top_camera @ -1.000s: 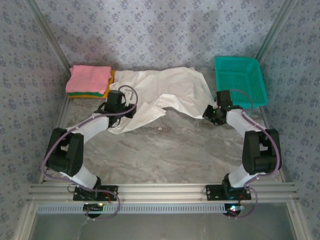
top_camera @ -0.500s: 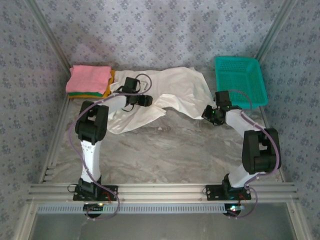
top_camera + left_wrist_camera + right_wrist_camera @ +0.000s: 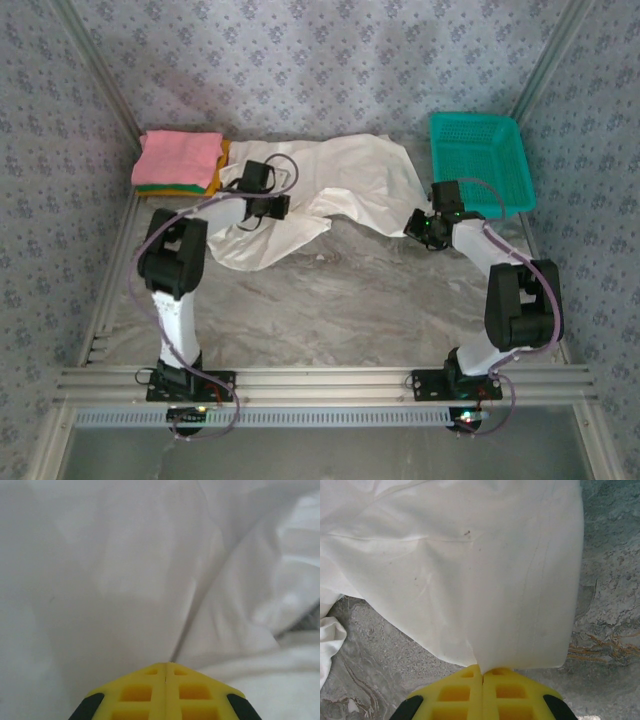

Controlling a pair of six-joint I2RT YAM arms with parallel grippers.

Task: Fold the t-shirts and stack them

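Well back on the counter [image 3: 330, 300], the white t-shirt [image 3: 340, 180] lies rumpled between the folded stack [image 3: 178, 160] and the teal basket [image 3: 480, 160]. The left jaws are pressed shut on a crease in its left part, near the stack. The right jaws are clamped on the hem at its right edge, near the basket.

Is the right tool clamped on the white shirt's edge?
Yes, the right tool is closed, with the hem of the white t-shirt pinched between its yellow fingers.
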